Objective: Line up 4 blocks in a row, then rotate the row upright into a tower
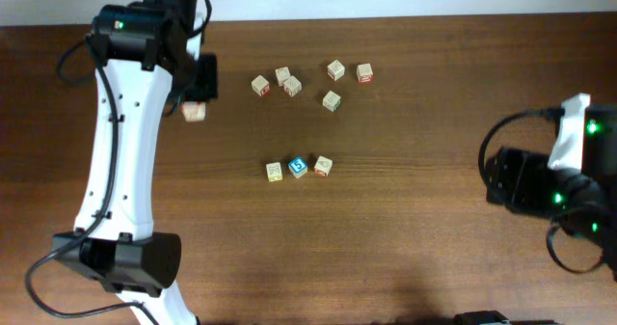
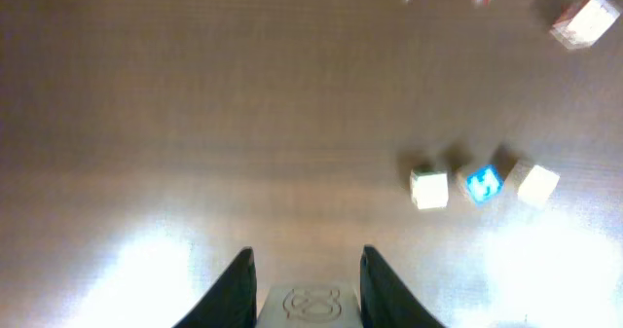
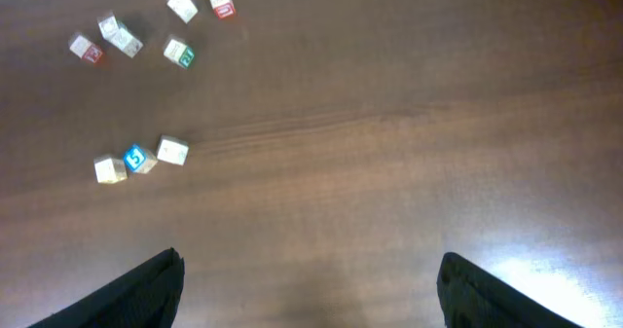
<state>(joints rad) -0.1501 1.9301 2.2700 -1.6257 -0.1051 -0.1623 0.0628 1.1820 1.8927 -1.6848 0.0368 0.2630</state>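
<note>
My left gripper point(image 2: 307, 274) is shut on a pale wooden cube point(image 2: 310, 306) with a faint embossed mark, at the table's far left point(image 1: 194, 111). The blue "5" block point(image 1: 298, 166) sits mid-table in a short row between two pale cubes point(image 1: 275, 172) point(image 1: 323, 166). Farther back lie the green-marked block point(image 1: 332, 100) and two red-marked blocks point(image 1: 364, 72) point(image 1: 260, 85). Over bare table at the right, my right gripper point(image 3: 307, 279) is open and holds nothing, far from all the blocks.
More pale cubes point(image 1: 282, 75) point(image 1: 292, 86) point(image 1: 335, 69) lie among the marked blocks at the back. The left arm's white links point(image 1: 120, 142) run along the left side. The right arm's dark body point(image 1: 540, 180) stands near the right edge.
</note>
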